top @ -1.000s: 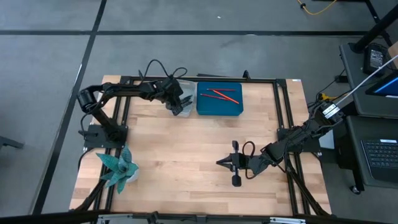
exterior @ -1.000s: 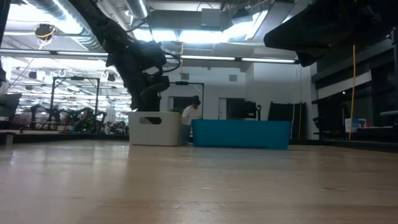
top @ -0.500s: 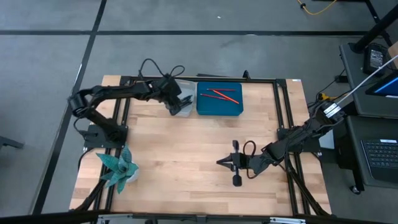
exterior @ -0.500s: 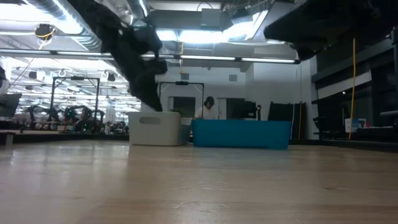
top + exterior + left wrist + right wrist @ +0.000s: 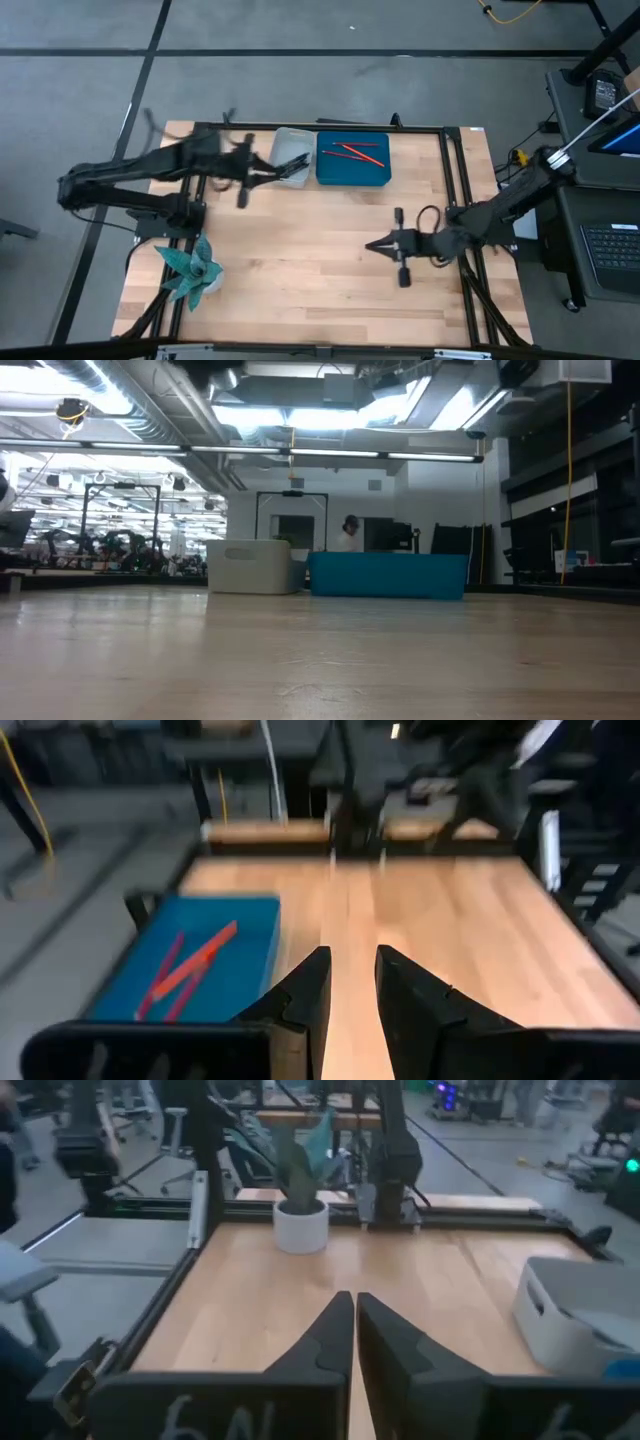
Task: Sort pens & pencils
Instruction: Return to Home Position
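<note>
Red-orange pencils (image 5: 352,153) lie inside the blue bin (image 5: 380,178) at the table's far edge; the left wrist view shows these pencils (image 5: 190,965) too. Dark pens (image 5: 298,162) lie in the white bin (image 5: 283,140) just left of it. My left gripper (image 5: 272,176) hovers beside the white bin's left near corner, points toward the table's right, and is empty with its fingers apart (image 5: 352,960). My right gripper (image 5: 372,245) is over the table's right middle, points left, and is shut and empty (image 5: 355,1298).
A potted plant (image 5: 190,265) stands at the near left corner and also shows ahead of the right gripper (image 5: 300,1220). Bare wood lies between the bins and the near edge. A black frame rail (image 5: 330,127) borders the table. A person (image 5: 348,535) stands in the room behind.
My left gripper has risen out of the low view, its arm swinging wide to the left. My right gripper has shifted a little toward the table's right and far edge. The bins have stayed put.
</note>
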